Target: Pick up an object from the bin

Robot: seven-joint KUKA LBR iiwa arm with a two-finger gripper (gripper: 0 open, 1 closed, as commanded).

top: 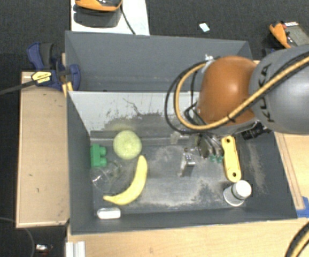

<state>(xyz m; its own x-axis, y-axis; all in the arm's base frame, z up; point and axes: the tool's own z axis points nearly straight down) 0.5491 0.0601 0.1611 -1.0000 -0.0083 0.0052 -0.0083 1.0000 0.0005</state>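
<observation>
We observe the claw (188,164) low over bare floor at the middle of the bin (160,63), beneath the arm's orange cover (224,90). We cannot tell how far the claw is open, nor whether it grips anything. The nearest thing is a yellow bar (231,158), just beside the claw on its right. A white-capped cylinder (237,191) stands near the bar's lower end. Well apart, at the left, lie a banana (130,183), a pale green ball (127,144), a green block (98,155) and a small white piece (109,213).
</observation>
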